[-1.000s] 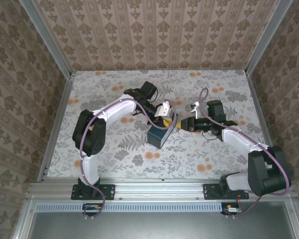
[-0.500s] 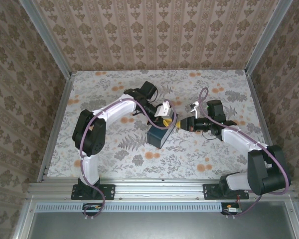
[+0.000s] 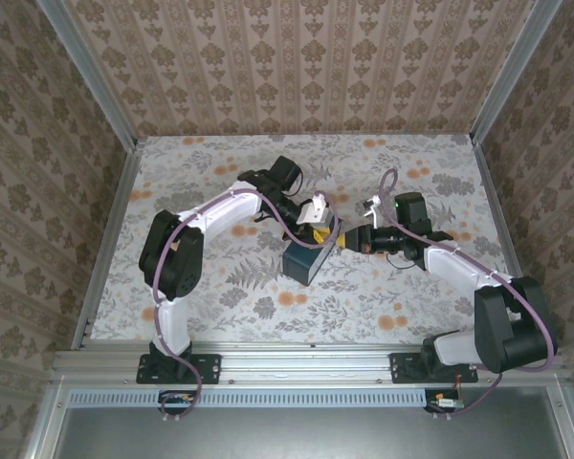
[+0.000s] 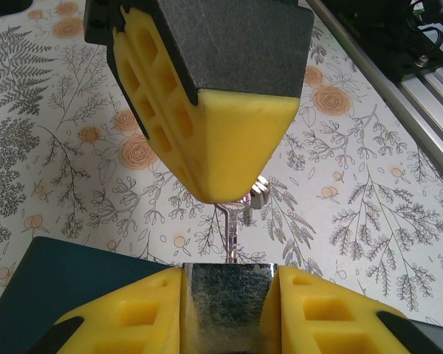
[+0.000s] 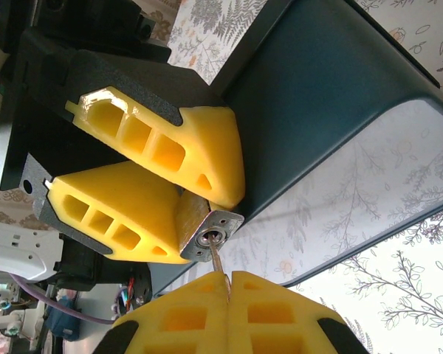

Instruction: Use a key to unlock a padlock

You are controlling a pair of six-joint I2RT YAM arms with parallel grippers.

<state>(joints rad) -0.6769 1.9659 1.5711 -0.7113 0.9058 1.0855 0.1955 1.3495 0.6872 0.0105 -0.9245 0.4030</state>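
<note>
The left gripper [image 4: 229, 289] clamps the padlock [image 5: 209, 230] just beside the box [image 5: 340, 96]. The right gripper [image 5: 229, 286], pinched on the key [image 4: 235, 221], has its tip at the padlock's keyhole. Insertion's on, I'd say. Next: push home, twist.

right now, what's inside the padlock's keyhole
The key runs from the right pincer to the padlock keyhole, with its tip entering. How deep it sits is hidden inside the body.

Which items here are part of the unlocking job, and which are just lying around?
In the job: padlock, clamped in the left gripper jaws; key, pinched by the right gripper, tip at the keyhole.
Lying about: dark blue box; floral table cover.
</note>
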